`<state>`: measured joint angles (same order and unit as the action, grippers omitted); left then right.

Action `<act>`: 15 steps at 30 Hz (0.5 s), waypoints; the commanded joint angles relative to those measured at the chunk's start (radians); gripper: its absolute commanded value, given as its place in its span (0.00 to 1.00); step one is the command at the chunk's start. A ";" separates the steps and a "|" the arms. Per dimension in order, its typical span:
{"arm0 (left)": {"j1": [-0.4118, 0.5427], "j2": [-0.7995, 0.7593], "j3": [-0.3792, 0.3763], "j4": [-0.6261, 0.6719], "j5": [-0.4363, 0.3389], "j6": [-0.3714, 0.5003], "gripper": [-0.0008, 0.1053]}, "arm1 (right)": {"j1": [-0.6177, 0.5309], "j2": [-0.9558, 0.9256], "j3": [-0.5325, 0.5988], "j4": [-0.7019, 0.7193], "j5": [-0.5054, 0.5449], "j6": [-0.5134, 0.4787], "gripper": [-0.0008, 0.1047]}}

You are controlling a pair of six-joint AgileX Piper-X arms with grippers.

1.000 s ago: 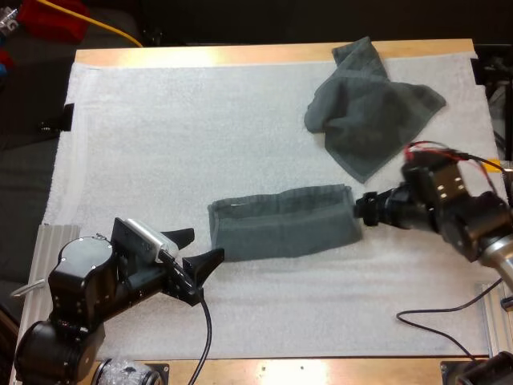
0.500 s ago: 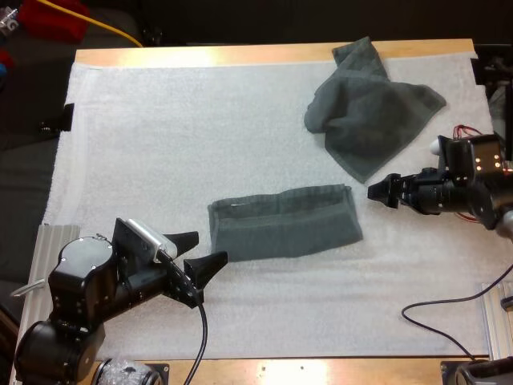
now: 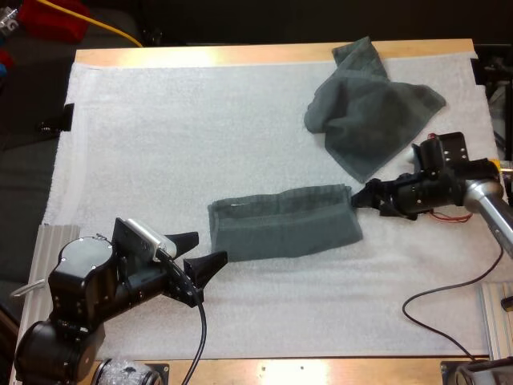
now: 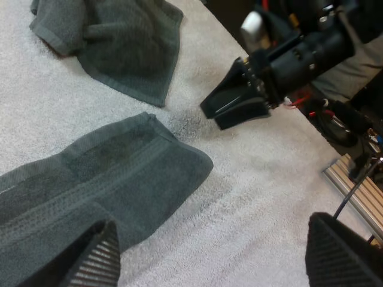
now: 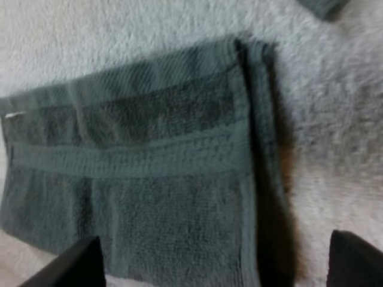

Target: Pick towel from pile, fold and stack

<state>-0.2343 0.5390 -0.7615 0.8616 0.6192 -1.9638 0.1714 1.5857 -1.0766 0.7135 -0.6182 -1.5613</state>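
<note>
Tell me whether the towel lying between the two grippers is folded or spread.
Folded. The towel lies flat as a narrow band, with doubled layers showing at its end; the crumpled towel lies apart.

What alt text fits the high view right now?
A folded dark grey-green towel lies in the middle of the white mat, with the right gripper at its right end and the left gripper, fingers apart, just off its left end. A crumpled towel sits toward the mat's far right corner.
</note>
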 commanded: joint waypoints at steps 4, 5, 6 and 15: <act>-0.004 -0.003 -0.006 0.000 0.013 -0.010 0.60 | -0.005 0.065 -0.006 -0.050 -0.041 0.010 0.69; -0.004 -0.003 -0.006 0.000 0.013 -0.010 0.60 | -0.005 0.083 -0.006 -0.067 -0.055 0.018 0.69; -0.004 -0.003 -0.006 0.000 0.013 -0.010 0.60 | -0.005 0.095 -0.006 -0.076 -0.062 0.020 0.69; -0.004 -0.003 -0.006 0.000 0.013 -0.010 0.60 | 0.005 0.181 -0.006 -0.151 -0.158 0.096 0.69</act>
<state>-0.2343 0.5390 -0.7615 0.8656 0.6192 -1.9638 0.1759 1.7646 -1.0766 0.5623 -0.7516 -1.4732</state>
